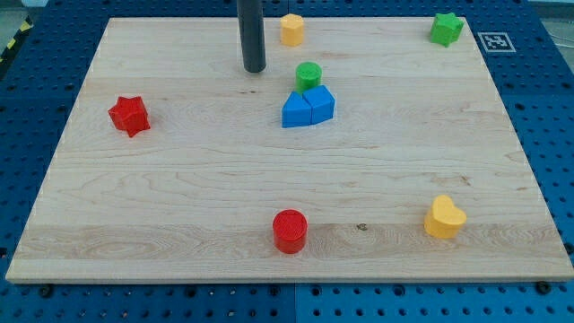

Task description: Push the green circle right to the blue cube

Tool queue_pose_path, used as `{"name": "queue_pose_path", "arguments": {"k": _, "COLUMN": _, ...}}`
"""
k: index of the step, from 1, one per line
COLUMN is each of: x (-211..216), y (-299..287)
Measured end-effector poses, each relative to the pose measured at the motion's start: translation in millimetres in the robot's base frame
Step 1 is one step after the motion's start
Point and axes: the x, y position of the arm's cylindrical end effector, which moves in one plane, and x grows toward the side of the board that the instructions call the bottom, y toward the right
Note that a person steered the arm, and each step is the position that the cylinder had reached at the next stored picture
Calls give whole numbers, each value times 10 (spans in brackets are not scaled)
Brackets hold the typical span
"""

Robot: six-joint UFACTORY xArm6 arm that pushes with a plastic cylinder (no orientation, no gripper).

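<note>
Beside the blue cube [320,102], upright green circle [308,75] touches it; my tip [255,68] stands left, apart.

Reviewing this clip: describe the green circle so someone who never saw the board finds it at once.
Start at the wooden board and go to its upper middle, where two blue blocks sit joined. The green circle is the small round cylinder at their top edge, right of my tip. The other green block, star-shaped, sits in the top right corner.
</note>
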Motion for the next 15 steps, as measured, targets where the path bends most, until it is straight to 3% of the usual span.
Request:
{"name": "queue_pose_path", "arguments": {"k": 3, "x": 3, "y": 55}}
{"name": "queue_pose_path", "arguments": {"k": 7, "x": 230, "y": 710}}
{"name": "queue_pose_path", "arguments": {"k": 15, "x": 445, "y": 1054}}
